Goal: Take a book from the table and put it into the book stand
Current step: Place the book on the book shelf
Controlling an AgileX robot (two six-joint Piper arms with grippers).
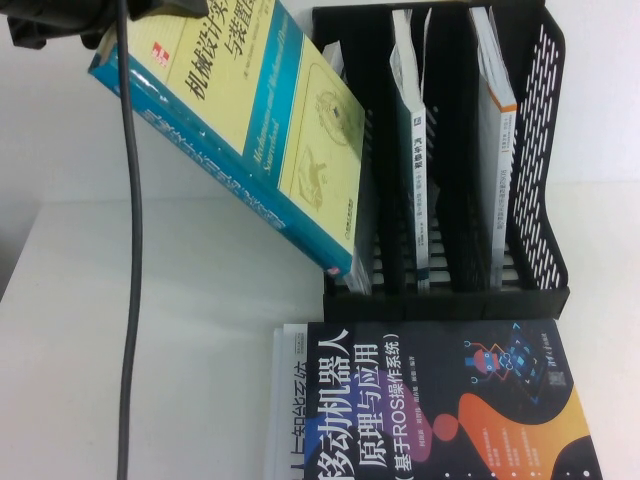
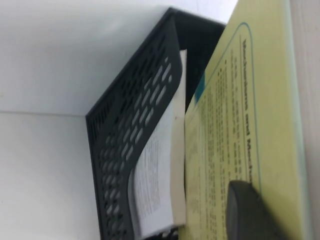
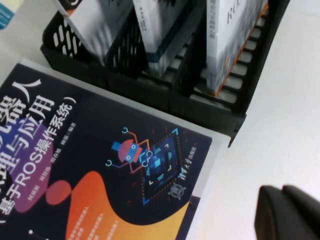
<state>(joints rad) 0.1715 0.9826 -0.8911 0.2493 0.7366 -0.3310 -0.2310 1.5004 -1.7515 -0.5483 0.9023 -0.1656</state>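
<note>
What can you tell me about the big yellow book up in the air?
The book is thick, with a pale-yellow cover, blue spine and black Chinese title. It hangs tilted, held at its top by the left gripper, with its lowest corner at the leftmost slot of the black book stand, beside a thin book there.

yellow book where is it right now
In the high view the yellow book is held tilted by the left gripper, upper left, its lower corner at the book stand's leftmost slot.
</note>
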